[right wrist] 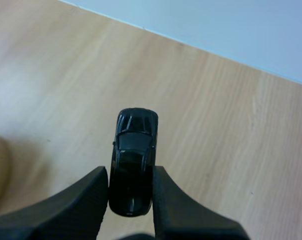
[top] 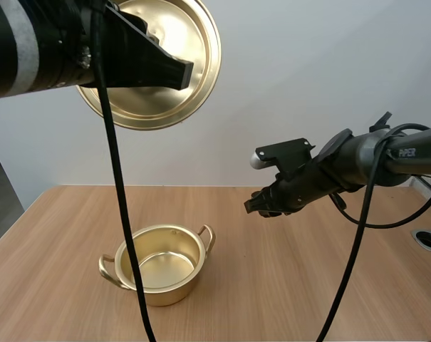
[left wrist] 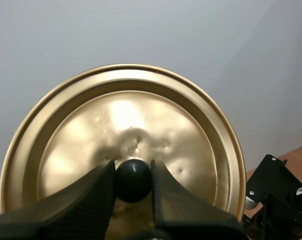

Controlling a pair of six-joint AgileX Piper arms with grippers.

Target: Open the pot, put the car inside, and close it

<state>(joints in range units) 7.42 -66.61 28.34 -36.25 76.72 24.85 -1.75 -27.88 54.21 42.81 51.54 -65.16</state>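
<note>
The first step looks done to me: the pot (top: 165, 292) is open. It stands on the table (top: 293, 292) at about 7 o'clock from the middle of the high view, and I see nothing in it but its shiny gold floor. The lid (top: 194, 43) is high in the air at about 11 o'clock, well above the pot and well apart from it, tipped up and not lying flat. My left gripper (left wrist: 133, 169) holds it. Its two fingers are closed in narrow on the small black knob (left wrist: 133, 184) in the middle of the lid, one finger on each side. My right gripper (right wrist: 131, 176) holds the car (right wrist: 136, 142), a little black toy. The fingers are close together and pinch one end of the car between them, and the other end sticks out past the tips. In the high view this gripper hangs in the air at about 2 o'clock from the pot, near it but not over it. Under the car I see bare wood, with the gold edge of the pot off to one side. So I think two steps are left. The car has to go over the pot and be let go into it, and then the lid has to come down on top
</note>
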